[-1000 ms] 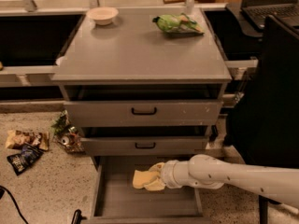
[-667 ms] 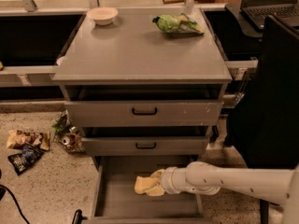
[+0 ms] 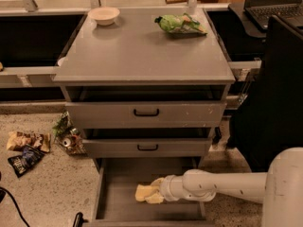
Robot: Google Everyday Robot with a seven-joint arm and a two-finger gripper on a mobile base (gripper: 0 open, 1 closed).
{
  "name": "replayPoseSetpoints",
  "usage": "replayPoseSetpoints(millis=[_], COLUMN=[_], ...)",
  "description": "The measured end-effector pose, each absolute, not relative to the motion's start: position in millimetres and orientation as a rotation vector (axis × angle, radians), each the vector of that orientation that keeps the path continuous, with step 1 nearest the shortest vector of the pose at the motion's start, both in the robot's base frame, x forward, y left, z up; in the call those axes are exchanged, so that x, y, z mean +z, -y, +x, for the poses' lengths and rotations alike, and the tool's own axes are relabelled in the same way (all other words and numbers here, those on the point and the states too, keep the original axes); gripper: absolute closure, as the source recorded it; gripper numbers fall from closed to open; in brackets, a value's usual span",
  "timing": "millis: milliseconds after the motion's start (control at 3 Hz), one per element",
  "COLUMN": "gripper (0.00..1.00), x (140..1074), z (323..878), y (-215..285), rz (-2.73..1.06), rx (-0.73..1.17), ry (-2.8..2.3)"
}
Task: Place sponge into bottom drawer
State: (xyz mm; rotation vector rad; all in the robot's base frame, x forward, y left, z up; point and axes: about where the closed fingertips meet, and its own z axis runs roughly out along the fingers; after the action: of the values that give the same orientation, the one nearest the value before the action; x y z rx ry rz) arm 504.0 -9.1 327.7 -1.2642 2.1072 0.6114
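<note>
The yellow sponge (image 3: pixel 147 193) lies low inside the open bottom drawer (image 3: pixel 116 207), at or just above its grey floor, near the middle. My gripper (image 3: pixel 158 191) reaches in from the right on a white arm and is at the sponge's right end. The sponge hides the fingertips. The two upper drawers are nearly shut, each with a black handle.
On the cabinet top (image 3: pixel 142 51) stand a white bowl (image 3: pixel 103 15) at the back left and a green snack bag (image 3: pixel 180 24) at the back right. Snack packets (image 3: pixel 27 148) and litter lie on the floor at the left. A black chair (image 3: pixel 279 93) stands at the right.
The gripper and the sponge have sunk lower into the bottom drawer and shifted slightly forward. The camera view has not shifted.
</note>
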Motion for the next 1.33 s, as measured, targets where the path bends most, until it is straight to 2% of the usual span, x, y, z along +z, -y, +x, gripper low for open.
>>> replayPoseSetpoints(millis=[1000, 1333], gripper=[1.0, 0.81], x=[253, 242], z=[546, 559], y=[4, 7], rz=[-1.185, -1.157], rx=[0.581, 0.563], ry=[-2.019, -2.02])
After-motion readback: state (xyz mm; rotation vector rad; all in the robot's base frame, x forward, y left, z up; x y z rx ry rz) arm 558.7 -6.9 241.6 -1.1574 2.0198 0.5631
